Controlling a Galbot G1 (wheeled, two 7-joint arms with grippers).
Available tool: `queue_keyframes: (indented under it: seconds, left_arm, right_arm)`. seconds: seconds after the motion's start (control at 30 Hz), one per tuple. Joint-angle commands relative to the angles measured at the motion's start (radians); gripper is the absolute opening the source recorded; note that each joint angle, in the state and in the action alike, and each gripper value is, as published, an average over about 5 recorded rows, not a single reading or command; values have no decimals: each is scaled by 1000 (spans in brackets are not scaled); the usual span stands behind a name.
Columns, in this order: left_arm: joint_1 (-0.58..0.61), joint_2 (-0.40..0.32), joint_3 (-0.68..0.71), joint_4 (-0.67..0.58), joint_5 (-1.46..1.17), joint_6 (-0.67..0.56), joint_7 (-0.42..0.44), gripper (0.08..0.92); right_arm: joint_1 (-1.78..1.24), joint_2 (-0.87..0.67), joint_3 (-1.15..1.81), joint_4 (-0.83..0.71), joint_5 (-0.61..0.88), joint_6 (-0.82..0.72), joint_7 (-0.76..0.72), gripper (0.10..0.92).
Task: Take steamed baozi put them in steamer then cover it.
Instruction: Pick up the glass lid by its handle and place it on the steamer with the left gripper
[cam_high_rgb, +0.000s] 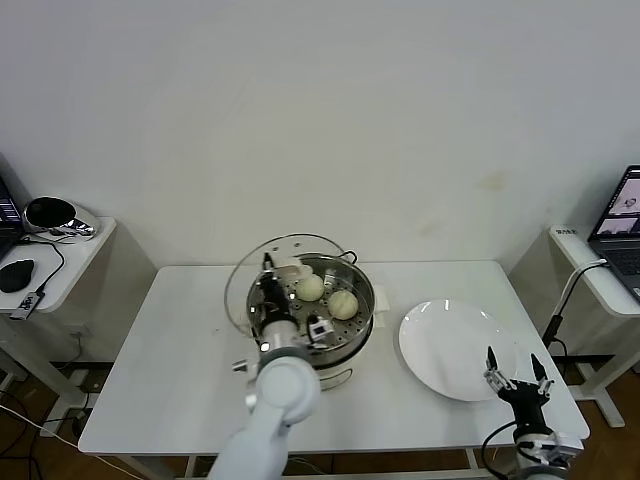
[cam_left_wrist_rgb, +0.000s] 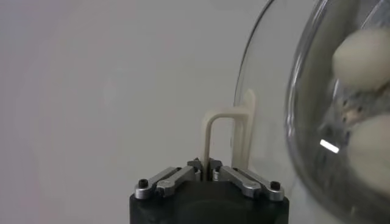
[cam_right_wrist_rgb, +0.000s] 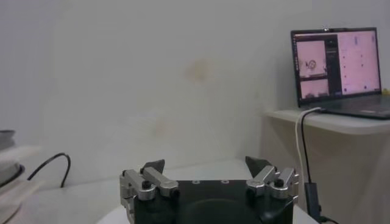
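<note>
The cover (cam_high_rgb: 262, 278), tilted on edge, stands over the left rim of the steamer (cam_high_rgb: 362, 310), its cream handle (cam_left_wrist_rgb: 228, 137) clamped in the left gripper (cam_high_rgb: 276, 283). Two baozi (cam_high_rgb: 311, 287) rest inside the steamer, mid-bench (cam_high_rgb: 170, 380). The right gripper (cam_high_rgb: 517, 370), spread wide, hangs over the near edge of the white plate (cam_high_rgb: 445, 345).

White tabletop (cam_high_rgb: 180, 370), rectangular, set against a plain cream wall (cam_high_rgb: 320, 110). White plate (cam_high_rgb: 455, 350), round and flat, on the tabletop's right half. Side shelf (cam_high_rgb: 70, 265), far left, carrying a black-and-silver headset (cam_high_rgb: 55, 215), a black mouse (cam_high_rgb: 17, 275) and a cable. Side shelf (cam_high_rgb: 600, 275), far right, carrying an open laptop (cam_high_rgb: 622, 225), screen lit; a grey cable (cam_high_rgb: 568, 290) hangs from its edge.
</note>
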Motion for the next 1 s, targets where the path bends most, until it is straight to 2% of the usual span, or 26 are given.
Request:
queue_keyframes:
  seconds: [0.03, 0.3, 1.0]
  left_arm:
    - [-91, -39, 134, 132, -9, 10, -14, 137]
    - [-73, -45, 82, 196, 119, -11, -74, 137]
    - [-48, -40, 60, 187, 165, -8, 34, 137]
  right_arm:
    - [3, 4, 5, -16, -4, 1, 0, 823]
    - [8, 7, 3, -29, -12, 4, -4, 823]
    - [12, 14, -4, -31, -21, 8, -6, 823]
